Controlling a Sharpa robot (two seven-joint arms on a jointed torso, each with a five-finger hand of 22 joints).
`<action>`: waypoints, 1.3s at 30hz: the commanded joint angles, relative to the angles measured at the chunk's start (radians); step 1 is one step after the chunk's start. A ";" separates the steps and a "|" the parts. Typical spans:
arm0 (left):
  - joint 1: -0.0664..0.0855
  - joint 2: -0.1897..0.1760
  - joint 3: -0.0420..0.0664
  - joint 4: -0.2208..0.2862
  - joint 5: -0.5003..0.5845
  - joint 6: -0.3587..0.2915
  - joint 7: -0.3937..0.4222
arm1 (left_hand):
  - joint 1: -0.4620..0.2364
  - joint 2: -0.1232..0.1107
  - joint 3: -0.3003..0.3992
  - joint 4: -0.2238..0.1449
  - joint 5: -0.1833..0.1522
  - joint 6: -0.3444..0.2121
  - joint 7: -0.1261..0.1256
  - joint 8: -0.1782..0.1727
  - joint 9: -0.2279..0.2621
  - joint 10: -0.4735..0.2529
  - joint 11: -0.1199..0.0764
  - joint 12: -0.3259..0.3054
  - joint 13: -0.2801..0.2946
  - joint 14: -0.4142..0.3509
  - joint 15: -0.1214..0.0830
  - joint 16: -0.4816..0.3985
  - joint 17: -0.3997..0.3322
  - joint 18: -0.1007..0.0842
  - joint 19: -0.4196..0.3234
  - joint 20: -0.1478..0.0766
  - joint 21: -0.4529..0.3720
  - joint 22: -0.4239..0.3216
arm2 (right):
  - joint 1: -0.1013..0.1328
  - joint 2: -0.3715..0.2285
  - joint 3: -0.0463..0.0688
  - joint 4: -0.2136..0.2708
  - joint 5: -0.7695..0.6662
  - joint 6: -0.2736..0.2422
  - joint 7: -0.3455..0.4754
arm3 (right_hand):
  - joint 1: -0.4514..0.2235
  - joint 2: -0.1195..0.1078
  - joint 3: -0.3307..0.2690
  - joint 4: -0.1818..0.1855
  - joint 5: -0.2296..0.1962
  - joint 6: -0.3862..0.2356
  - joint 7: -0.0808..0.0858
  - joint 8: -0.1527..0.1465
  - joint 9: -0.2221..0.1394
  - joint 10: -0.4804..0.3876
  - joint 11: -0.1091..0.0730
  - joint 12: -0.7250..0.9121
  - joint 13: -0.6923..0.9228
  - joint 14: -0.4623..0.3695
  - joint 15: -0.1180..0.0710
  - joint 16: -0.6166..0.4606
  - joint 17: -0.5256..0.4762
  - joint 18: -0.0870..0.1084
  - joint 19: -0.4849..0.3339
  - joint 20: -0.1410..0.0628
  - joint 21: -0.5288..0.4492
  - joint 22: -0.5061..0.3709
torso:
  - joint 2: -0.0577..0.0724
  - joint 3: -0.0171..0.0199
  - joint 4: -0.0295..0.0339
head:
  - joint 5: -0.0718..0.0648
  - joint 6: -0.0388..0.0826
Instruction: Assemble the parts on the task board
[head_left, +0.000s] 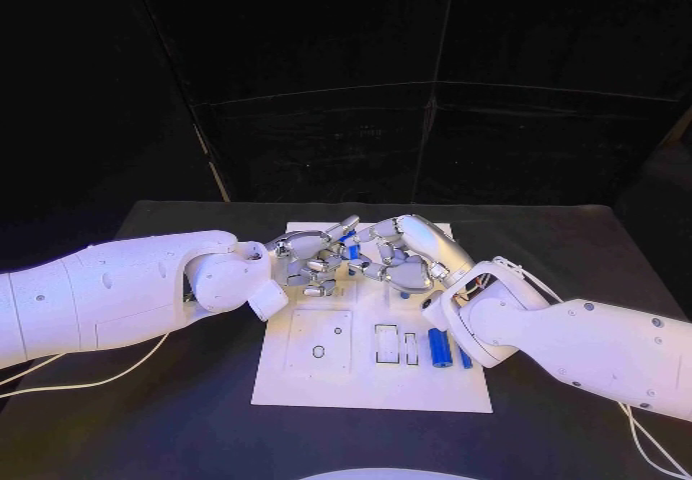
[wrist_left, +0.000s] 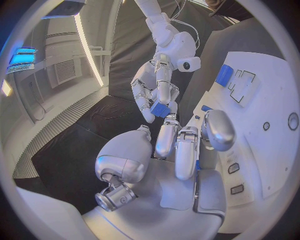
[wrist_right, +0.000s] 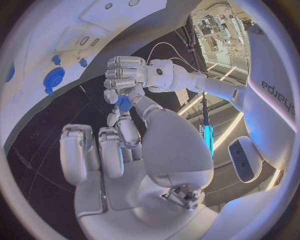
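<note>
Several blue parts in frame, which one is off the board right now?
The small blue part pinched between the left hand and right hand, raised above the task board. The two long blue parts lie flat on the board near its right edge.

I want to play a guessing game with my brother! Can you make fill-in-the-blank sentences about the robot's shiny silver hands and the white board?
1. The silver left hand and the silver right hand pinch one small ___ part between them.
2. The flat white task board lies on a ___ table.
3. Two long blue parts lie on the board near the robot's ___ arm.
Missing words: blue; black; right.
</note>
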 joint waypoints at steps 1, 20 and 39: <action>0.002 -0.002 0.001 0.003 0.005 0.017 0.019 | -0.002 0.000 0.007 0.000 0.005 0.008 -0.001 0.007 0.003 0.007 0.000 0.006 0.001 0.104 -0.007 0.003 0.263 -0.008 -0.003 -0.004 0.005 0.002 | 0.001 -0.004 0.000 -0.004 -0.005 0.016 -0.014 | 0.001 -0.007 0.005 0.001 0.006 0.006 -0.001 0.003 0.001 0.005 -0.001 0.003 0.001 0.104 -0.009 0.002 0.263 -0.011 0.059 -0.007 0.005 0.173 | 0.000 0.0002 -0.0003 | 0.001 0.000; 0.002 -0.006 0.001 -0.002 0.005 0.014 0.024 | 0.008 -0.001 0.024 -0.001 0.005 0.010 -0.002 0.008 0.008 0.009 -0.001 0.007 0.004 0.104 -0.008 0.003 0.263 -0.008 -0.004 -0.005 0.009 0.008 | 0.001 -0.017 0.000 -0.008 -0.015 0.027 -0.033 | 0.000 -0.008 0.006 0.001 0.005 0.007 -0.001 0.003 0.002 0.005 -0.001 0.003 0.001 0.104 -0.009 0.002 0.263 -0.011 0.059 -0.007 0.005 0.172 | 0.000 0.0006 -0.0008 | 0.002 -0.003; 0.002 -0.008 0.001 -0.012 0.000 0.004 0.022 | 0.018 -0.002 0.036 -0.003 0.005 0.009 -0.002 0.008 0.012 0.009 -0.002 0.007 0.004 0.104 -0.008 0.003 0.263 -0.008 -0.006 -0.005 0.010 0.008 | 0.001 -0.025 0.000 -0.003 -0.049 -0.014 -0.067 | 0.003 -0.007 0.009 -0.001 0.004 0.009 -0.002 0.002 0.002 0.004 -0.002 0.001 -0.001 0.104 -0.010 0.002 0.263 -0.011 0.059 -0.008 0.005 0.172 | 0.001 0.0011 0.0009 | 0.003 -0.005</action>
